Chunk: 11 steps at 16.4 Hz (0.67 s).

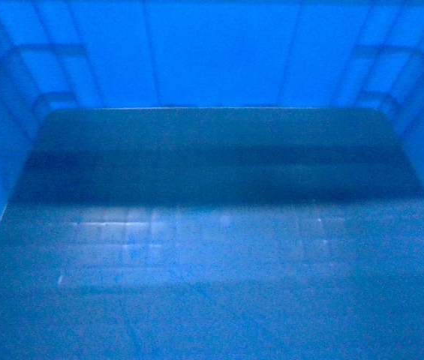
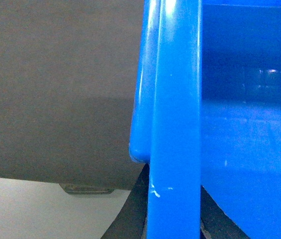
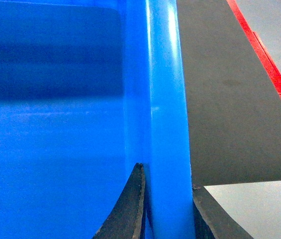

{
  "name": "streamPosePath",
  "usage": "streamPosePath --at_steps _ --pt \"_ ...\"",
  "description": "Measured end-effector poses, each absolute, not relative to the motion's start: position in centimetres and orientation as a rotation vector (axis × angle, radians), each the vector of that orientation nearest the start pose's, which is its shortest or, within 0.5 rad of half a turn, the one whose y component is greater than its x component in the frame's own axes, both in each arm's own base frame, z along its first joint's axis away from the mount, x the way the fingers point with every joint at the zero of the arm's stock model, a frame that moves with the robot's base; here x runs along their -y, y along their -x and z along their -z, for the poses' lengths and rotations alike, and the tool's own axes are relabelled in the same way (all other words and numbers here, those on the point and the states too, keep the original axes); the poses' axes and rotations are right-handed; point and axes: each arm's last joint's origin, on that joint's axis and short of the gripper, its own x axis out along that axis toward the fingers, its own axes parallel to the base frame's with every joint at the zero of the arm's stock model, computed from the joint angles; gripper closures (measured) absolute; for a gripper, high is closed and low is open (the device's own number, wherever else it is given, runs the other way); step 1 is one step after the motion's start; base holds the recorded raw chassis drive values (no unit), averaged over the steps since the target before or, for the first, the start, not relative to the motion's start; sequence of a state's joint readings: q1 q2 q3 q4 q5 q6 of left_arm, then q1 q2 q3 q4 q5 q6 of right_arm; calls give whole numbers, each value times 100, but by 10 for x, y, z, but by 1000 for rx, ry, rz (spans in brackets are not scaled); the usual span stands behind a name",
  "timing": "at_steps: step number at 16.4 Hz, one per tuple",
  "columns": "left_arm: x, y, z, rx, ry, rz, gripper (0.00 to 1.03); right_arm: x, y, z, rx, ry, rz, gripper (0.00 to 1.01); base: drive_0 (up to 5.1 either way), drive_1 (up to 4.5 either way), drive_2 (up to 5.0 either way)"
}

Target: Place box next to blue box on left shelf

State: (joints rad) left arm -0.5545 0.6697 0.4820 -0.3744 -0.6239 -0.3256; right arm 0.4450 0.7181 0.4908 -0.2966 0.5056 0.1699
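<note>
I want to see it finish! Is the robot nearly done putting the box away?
Not yet. Done: both grippers, left and right, clamp the box's rims. In hand: the box fills the head view, so it looks carried. Left: reaching the shelf, which isn't in view, and setting it down.

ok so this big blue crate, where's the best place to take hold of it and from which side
By the thick rolled rim of the box, one gripper on each long side, coming from above. Each rim is narrow enough to fit between the fingers, as the left gripper and right gripper show, each straddling it now.
</note>
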Motion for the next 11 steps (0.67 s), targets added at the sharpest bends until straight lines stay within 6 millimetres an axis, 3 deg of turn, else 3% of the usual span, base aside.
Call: streamPosePath --at_steps 11 --pt "61 -130 -232 -450 6 -142 95 -54 -145 -234 -458 77 101 89 -80 -80 -80"
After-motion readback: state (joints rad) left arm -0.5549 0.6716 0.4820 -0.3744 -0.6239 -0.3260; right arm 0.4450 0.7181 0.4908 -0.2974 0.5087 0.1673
